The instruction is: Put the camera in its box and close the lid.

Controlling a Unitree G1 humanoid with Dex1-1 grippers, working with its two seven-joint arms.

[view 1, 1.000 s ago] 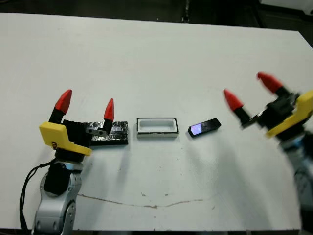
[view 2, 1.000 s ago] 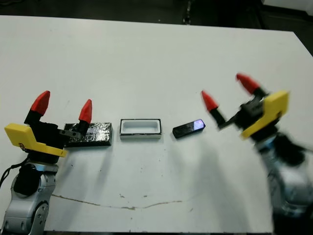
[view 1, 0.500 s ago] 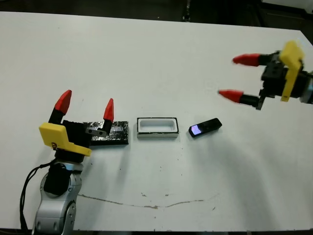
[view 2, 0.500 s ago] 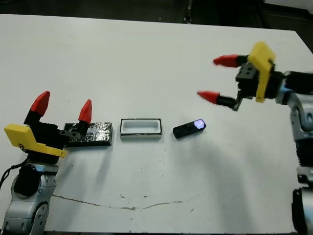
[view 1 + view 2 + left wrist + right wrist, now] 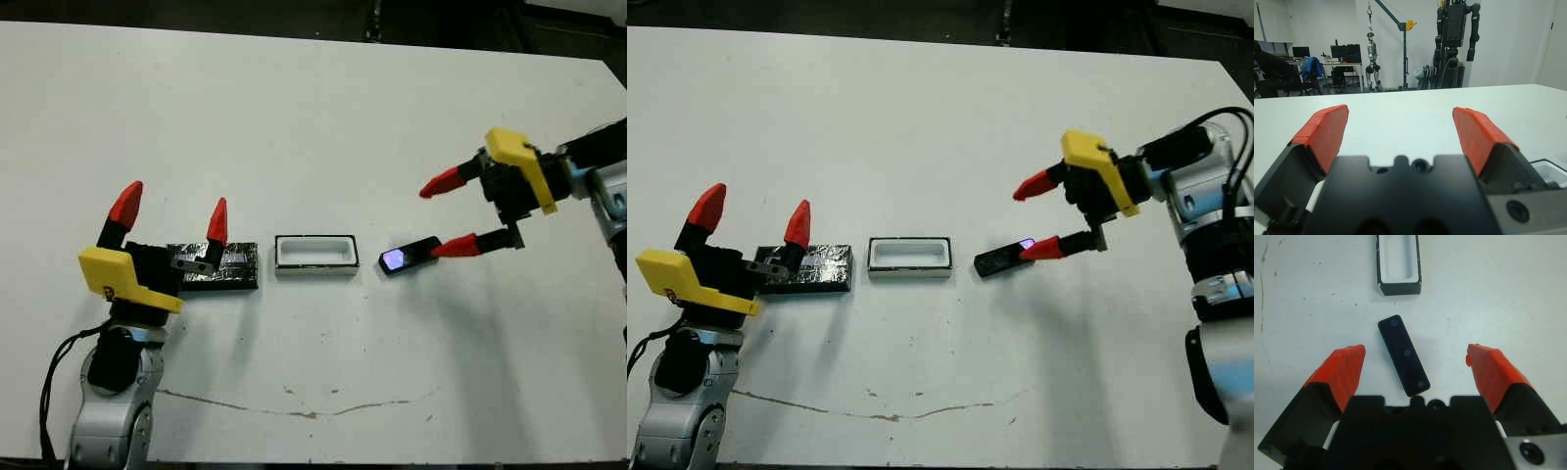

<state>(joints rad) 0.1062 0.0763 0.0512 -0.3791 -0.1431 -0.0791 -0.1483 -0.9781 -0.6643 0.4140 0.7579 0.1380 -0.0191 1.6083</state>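
Fingers spread wide on both: right gripper (image 5: 449, 213) mid-right, straddling the camera's end, left gripper (image 5: 171, 218) lower left, over the lid | table (image 5: 294, 117) white | lid (image 5: 227, 266) flat, left of box | box (image 5: 314, 255) center frame, nothing in it | camera (image 5: 409, 256) on the table just right of box

Right claw (image 5: 448, 215) spread wide, one tip at the camera (image 5: 410, 256). Box (image 5: 314, 256) sits between camera and lid (image 5: 228, 267). Left claw (image 5: 172, 216) spread over the lid.
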